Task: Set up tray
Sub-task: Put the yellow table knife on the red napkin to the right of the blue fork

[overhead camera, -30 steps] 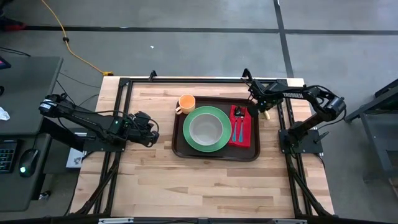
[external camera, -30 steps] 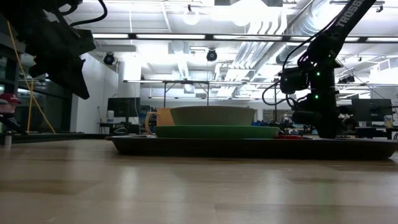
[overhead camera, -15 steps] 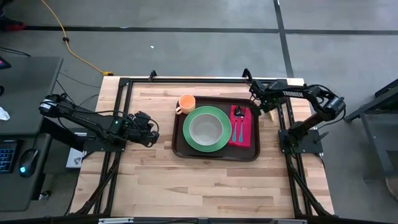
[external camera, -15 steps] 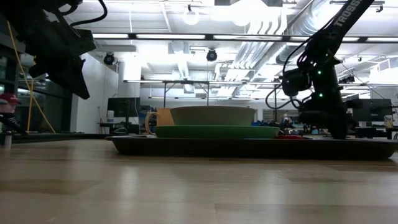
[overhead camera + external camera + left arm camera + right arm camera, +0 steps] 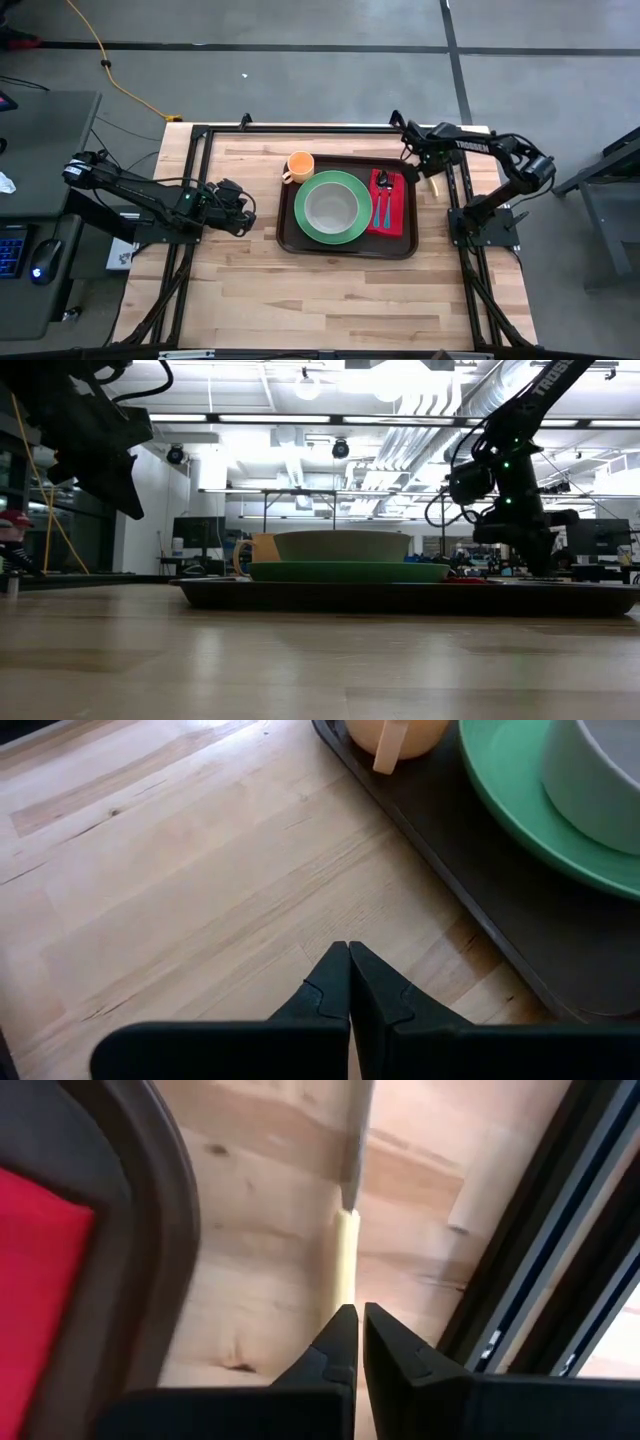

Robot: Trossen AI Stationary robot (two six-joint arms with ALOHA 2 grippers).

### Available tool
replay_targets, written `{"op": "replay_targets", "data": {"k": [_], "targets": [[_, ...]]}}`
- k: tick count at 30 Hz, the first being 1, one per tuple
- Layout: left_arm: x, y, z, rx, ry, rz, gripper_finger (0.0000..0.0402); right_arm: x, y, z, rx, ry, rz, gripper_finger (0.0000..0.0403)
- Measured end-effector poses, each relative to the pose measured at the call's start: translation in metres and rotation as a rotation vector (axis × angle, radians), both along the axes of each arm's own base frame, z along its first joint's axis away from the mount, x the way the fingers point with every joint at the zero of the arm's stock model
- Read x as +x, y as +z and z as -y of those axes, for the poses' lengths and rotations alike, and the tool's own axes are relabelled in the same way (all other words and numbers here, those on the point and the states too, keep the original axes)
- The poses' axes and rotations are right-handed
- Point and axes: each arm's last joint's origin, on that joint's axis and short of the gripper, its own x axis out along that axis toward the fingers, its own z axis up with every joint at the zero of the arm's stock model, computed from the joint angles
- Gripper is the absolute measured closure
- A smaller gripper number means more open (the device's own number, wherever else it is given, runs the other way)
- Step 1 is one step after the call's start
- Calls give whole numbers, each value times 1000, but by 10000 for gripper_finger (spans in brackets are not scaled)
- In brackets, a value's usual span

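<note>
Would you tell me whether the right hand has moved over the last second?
Yes. In the high view the right hand has drawn back off the tray's far right corner, toward the table's right edge.

Left hand point(image 5: 348, 952) raised and pinched together, right hand point(image 5: 350, 1315) likewise closed (fingers nearly touching), both empty.

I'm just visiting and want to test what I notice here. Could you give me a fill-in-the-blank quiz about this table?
1. The grey bowl sits on a plate coloured ____.
2. The fork lies on a napkin coloured ____.
3. The orange cup stands in a corner of the brown ____.
4. The left pincer hovers over bare wood beside the tray, and its fingers are ____.

Missing words: green; red; tray; shut
</note>
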Motion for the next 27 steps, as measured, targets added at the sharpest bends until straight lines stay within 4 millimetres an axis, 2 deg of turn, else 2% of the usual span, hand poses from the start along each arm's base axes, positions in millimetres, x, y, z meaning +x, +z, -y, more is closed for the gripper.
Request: {"op": "replay_targets", "data": {"k": [4,18,22,27], "targets": [[0,0,0,1,0,0,371,2,5,2,-3,-9,17,401],[0,0,0,1,0,0,371,2,5,3,26,23,39,400],[0,0,0,1,0,0,371,-3,5,6,39,14,42,370],[0,0,0,1,0,0,371,-7,4,8,31,-30,44,303]]}}
